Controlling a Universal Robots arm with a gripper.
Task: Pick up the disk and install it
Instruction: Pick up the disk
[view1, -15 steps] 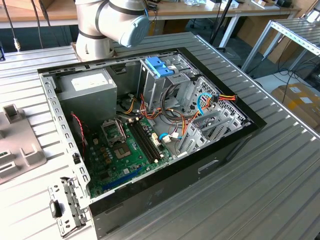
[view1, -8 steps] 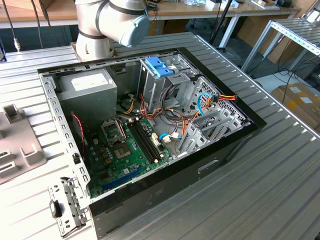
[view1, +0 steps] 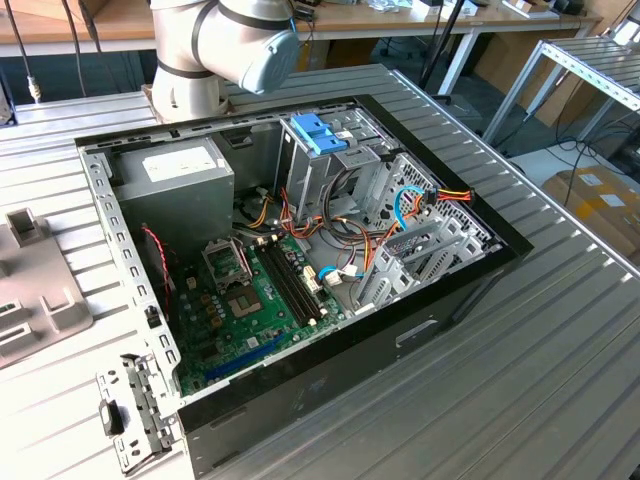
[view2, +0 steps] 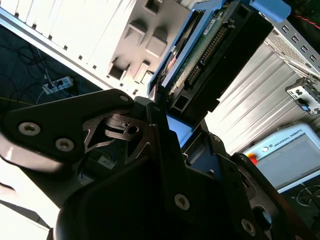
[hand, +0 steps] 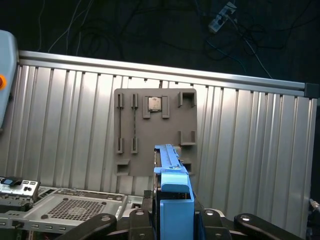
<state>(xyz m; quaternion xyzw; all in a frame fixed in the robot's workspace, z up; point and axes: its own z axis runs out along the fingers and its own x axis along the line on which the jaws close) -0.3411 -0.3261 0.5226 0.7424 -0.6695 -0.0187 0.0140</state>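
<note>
**Ribbed desk (view1: 520, 380), open case (view1: 330, 350), disk (hand: 172, 200) in the fingers (hand: 137, 221)**

Ribbed aluminium panels form the desk, and dark floor with loose cables and a power strip (hand: 220, 12) lies beyond its edge. In the exterior view a black computer case lies on its side with the cover off. It shows a green motherboard (view1: 240, 310), a grey power supply (view1: 170, 170) with a white label, and bundles of coloured wires. A blue plastic piece (view1: 318, 133) sits at the top of the drive cage (view1: 345, 185). The robot arm (view1: 220, 40) rises behind the case.

In both wrist views the black fingers are clamped on the disk, one on each side of it. The disk is off the desk and seen edge-on, with a bright blue rail facing the first wrist camera. The second wrist view shows its green circuit board between the blue rails. Beyond the disk a grey fixture plate (hand: 155, 130) with moulded slots lies flat on the desk, and a perforated corner of the case is close by. A teach pendant (view2: 295, 155) rests on the desk.
</note>
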